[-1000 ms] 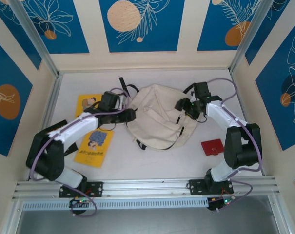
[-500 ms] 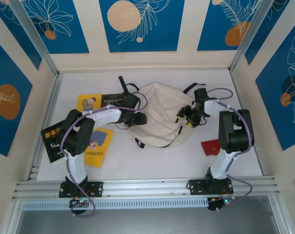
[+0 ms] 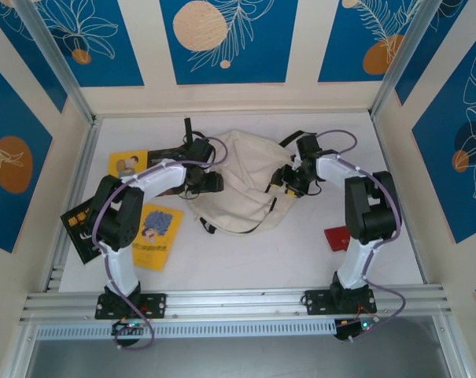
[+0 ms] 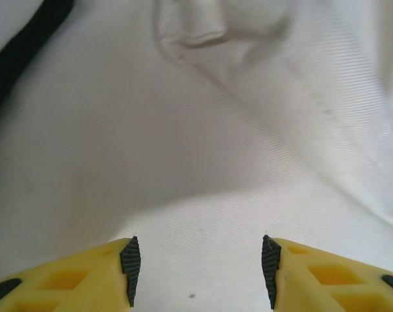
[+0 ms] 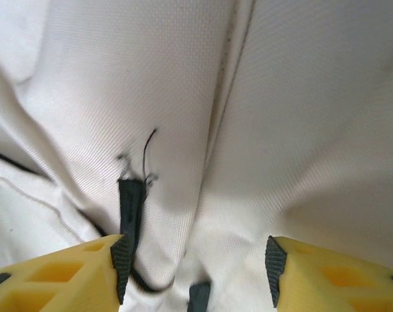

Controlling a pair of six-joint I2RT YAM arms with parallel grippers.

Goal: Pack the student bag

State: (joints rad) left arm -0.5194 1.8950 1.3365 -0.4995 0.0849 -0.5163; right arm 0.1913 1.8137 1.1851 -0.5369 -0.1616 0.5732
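From above, the student bag (image 3: 241, 189) lies slumped on the white worktop (image 3: 245, 260), in the far middle between the two arms. Its cream cloth is creased, and black straps trail off its far and near edges. The left pincer (image 3: 212, 183) rests at the bag's left edge and the right pincer (image 3: 282, 183) at its right side, both low over the cloth. From this height I cannot tell how either set of jaws stands. A near yellow book (image 3: 155, 236) lies left of the bag, just beside the left arm. A far yellow book (image 3: 126, 164) sits farther back, and a dark book (image 3: 80, 226) lies by the left wall. A red flat thing (image 3: 336, 239) lies at the right, partly hidden behind the right arm.

At the left wrist, the left pincer (image 4: 199, 270) is spread wide, its yellow fingers (image 4: 66, 279) with black pads well apart and nothing between them. Cream cloth of the bag (image 4: 202, 130) lies under them, folded at the top, with a black strap (image 4: 21, 45) crossing the upper left corner.

At the right wrist, the right pincer (image 5: 193, 270) is likewise spread and pinches nothing. Below it the bag's cloth (image 5: 300, 117) runs in deep folds. A short black tab (image 5: 131, 208) with a loose thread sits just beside the left finger. Whether the fingertips touch the cloth is hard to say.
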